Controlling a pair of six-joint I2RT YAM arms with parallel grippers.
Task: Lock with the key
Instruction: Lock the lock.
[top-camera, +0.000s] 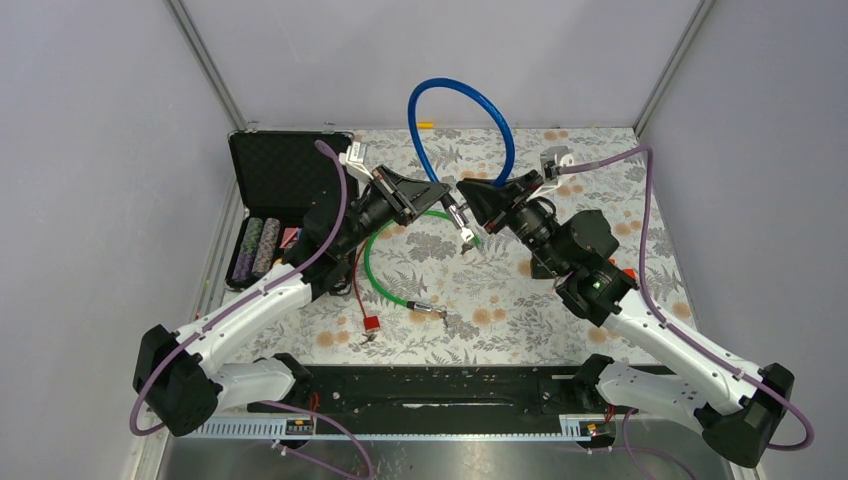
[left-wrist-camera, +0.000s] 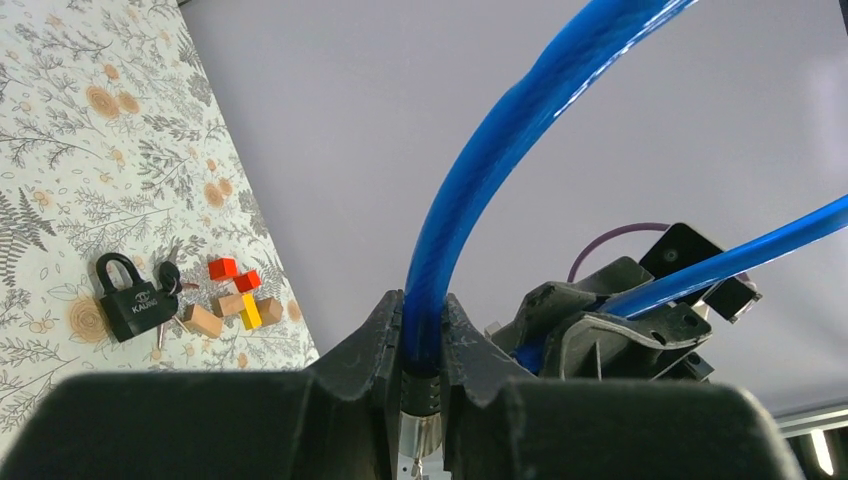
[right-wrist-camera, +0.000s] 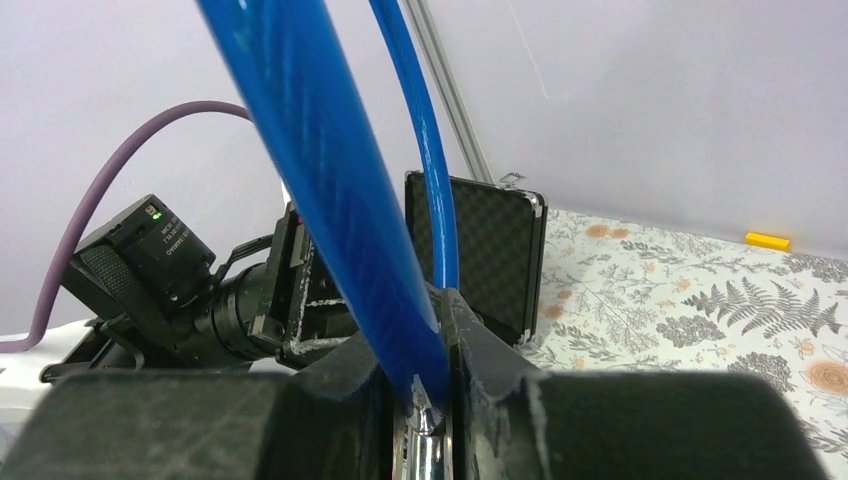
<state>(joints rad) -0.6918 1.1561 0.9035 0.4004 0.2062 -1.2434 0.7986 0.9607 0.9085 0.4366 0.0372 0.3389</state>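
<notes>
- Both arms hold a blue cable lock (top-camera: 505, 125) above the middle of the worktop (top-camera: 500, 320), its loop arching up toward the far edge.
- The left gripper (left-wrist-camera: 422, 320) is clamped on one end of the cable, just above a metal ferrule. The right gripper (right-wrist-camera: 425, 340) is closed on the other end, which also finishes in bright metal.
- From above, the two gripped ends face each other and sit very near, but whether they touch cannot be told.
- A small metal piece (top-camera: 465, 238) hangs below the meeting point. It may be the key, though it is too small to be sure.
- The step in hand appears to be mating the cable's two ends, with the key turn not yet done.
- The next move likely calls for lining the ferrule up squarely with the lock body, pressing it home, then freeing one gripper for the key.
- Elsewhere, a green cable (top-camera: 372, 265) lies left of centre and a red tag (top-camera: 371, 323) sits toward the near edge.
- An open black case (top-camera: 285, 170) occupies the far left corner.
</notes>
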